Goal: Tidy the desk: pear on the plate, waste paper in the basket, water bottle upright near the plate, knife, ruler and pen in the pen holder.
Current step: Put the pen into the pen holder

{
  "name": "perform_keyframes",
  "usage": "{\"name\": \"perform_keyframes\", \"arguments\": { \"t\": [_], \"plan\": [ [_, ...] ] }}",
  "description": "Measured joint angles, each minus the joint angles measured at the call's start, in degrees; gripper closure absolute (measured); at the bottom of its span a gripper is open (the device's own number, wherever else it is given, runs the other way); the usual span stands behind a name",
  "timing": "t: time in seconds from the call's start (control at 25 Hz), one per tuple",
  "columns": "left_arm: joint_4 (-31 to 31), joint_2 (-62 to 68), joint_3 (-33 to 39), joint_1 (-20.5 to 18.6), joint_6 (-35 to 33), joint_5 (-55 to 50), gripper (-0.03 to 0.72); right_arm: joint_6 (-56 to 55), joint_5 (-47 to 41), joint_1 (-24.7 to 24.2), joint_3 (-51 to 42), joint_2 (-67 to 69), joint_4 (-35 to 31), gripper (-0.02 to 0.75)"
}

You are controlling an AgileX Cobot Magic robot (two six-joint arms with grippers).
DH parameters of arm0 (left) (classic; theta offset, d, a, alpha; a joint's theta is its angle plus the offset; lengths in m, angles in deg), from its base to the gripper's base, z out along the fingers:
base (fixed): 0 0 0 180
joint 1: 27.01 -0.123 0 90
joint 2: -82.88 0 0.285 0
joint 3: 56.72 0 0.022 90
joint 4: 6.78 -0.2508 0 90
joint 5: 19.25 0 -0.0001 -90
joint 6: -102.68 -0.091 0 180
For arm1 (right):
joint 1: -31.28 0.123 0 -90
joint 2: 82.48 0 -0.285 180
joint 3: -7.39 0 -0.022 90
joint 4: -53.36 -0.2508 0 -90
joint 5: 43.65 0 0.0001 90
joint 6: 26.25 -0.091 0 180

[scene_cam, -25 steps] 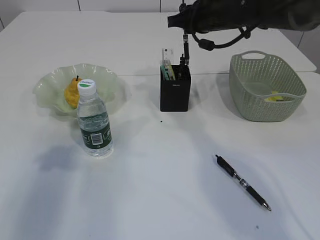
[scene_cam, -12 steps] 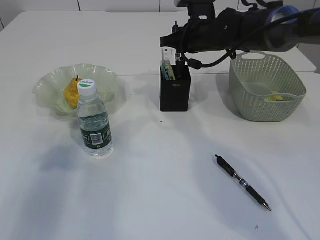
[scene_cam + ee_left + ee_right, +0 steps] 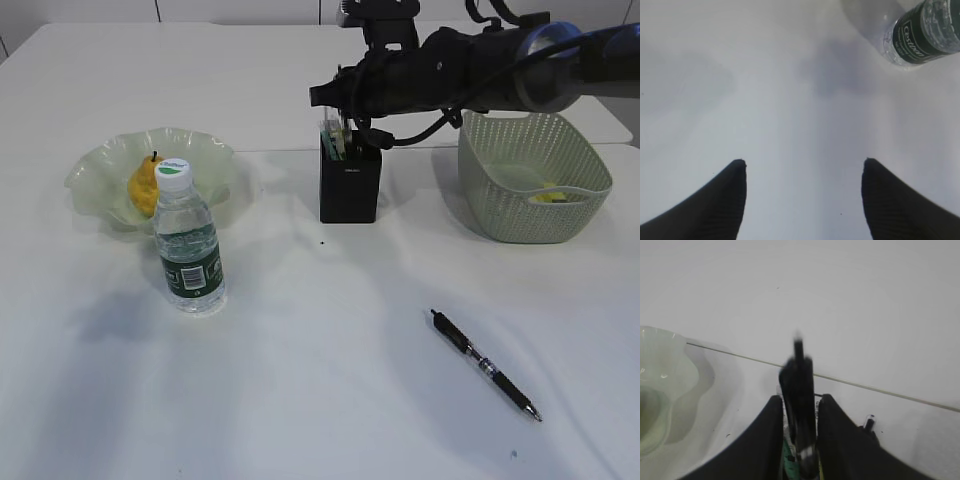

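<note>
1. Exterior view: We see the white desk (image 3: pixel 320 400) from a slant. At left, the pear (image 3: pixel 146 185) sits in the pale green plate (image 3: pixel 215 165), and the water bottle (image 3: pixel 188 243) stands upright just in front of the plate, white cap on top. At centre back stands the black pen holder (image 3: pixel 350 185), with green and clear items sticking out of its top. The right arm (image 3: pixel 470 70) reaches in from the right, low over the holder, and its right gripper (image 3: pixel 340 100) hangs directly above the opening; we cannot tell from here how its jaws stand. The green basket (image 3: pixel 530 175) sits at right with something yellow inside. A black pen (image 3: pixel 485 364) lies on the desk at front right, well apart from the holder.

2. Left wrist view: We see the two dark fingertips of the left gripper (image 3: pixel 802 172) spread well apart over bare desk, holding nothing. The lower part of the bottle, with its dark green label, shows at the top right corner.

3. Right wrist view: We see a dark, blurred, upright object (image 3: pixel 799 405) between the two fingers (image 3: pixel 765 445) of the right gripper. We cannot tell whether the fingers clamp it or stand just clear of it. The plate's rim shows at left.
</note>
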Motion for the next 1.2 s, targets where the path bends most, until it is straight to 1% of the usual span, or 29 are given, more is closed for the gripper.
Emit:
{"name": "perform_keyframes", "arguments": {
  "t": [0.16,0.2,0.36,0.52,0.76,0.96,1.12,1.2],
  "plan": [
    [0.00,0.00,0.00,0.00,0.00,0.00,0.178,0.09,-0.13,0.00,0.00,0.00,0.00,0.452],
    [0.00,0.00,0.00,0.00,0.00,0.00,0.178,0.09,-0.25,0.00,0.00,0.00,0.00,0.437],
    [0.00,0.00,0.00,0.00,0.00,0.00,0.178,0.09,-0.78,0.00,0.00,0.00,-0.50,0.418],
    [0.00,0.00,0.00,0.00,0.00,0.00,0.178,0.09,-4.23,0.00,0.00,-2.30,-1.18,0.413],
    [0.00,0.00,0.00,0.00,0.00,0.00,0.178,0.09,-14.40,-0.21,0.00,-7.67,-0.39,0.412],
    [0.00,0.00,0.00,0.00,0.00,0.00,0.178,-0.06,-24.75,-0.21,0.00,-13.54,3.89,0.412],
    [0.00,0.00,0.00,0.00,0.00,0.00,0.178,-3.92,-34.20,-0.21,0.00,-18.33,8.46,0.412],
    [0.00,0.00,0.00,0.00,0.00,0.00,0.178,-5.97,-40.06,-0.21,0.00,-20.10,11.87,0.412]
  ]
}}
